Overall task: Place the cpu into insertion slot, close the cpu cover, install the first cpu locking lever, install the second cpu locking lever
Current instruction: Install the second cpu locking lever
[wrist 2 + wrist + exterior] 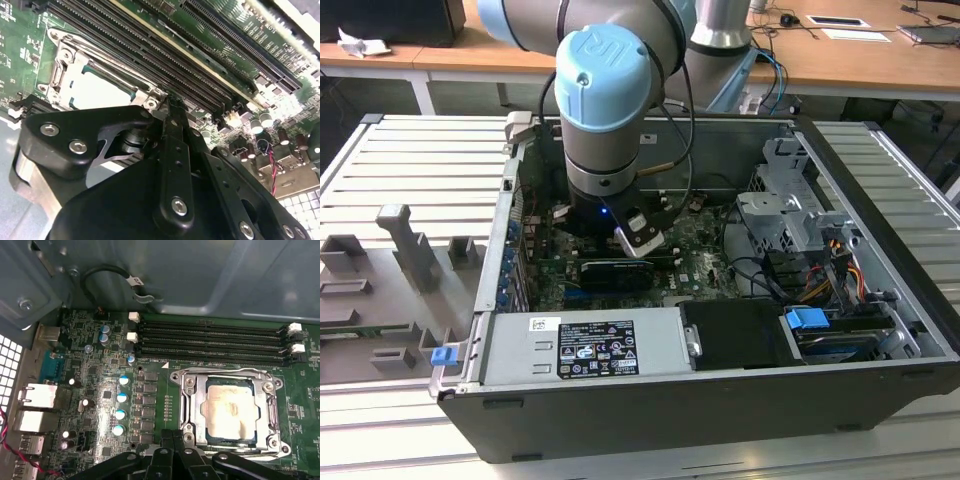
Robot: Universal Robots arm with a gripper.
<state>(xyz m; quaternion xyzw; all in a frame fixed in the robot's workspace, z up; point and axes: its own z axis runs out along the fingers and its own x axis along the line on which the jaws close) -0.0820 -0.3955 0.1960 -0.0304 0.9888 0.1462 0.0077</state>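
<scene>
Lower right of the first wrist view: cpu [231,412] lies flat in the slot [260,440], cover [192,390] down around it | cpu top smeared, no legible writing | gripper [175,440] fingers drawn together at the cover's edge | green board [100,375] inside open case [880,300] on ribbed metal table [410,170]; wooden desks behind.

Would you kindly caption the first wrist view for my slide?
The cpu sits in its socket with the cpu cover closed over it, the gripper beside its edge.
</scene>
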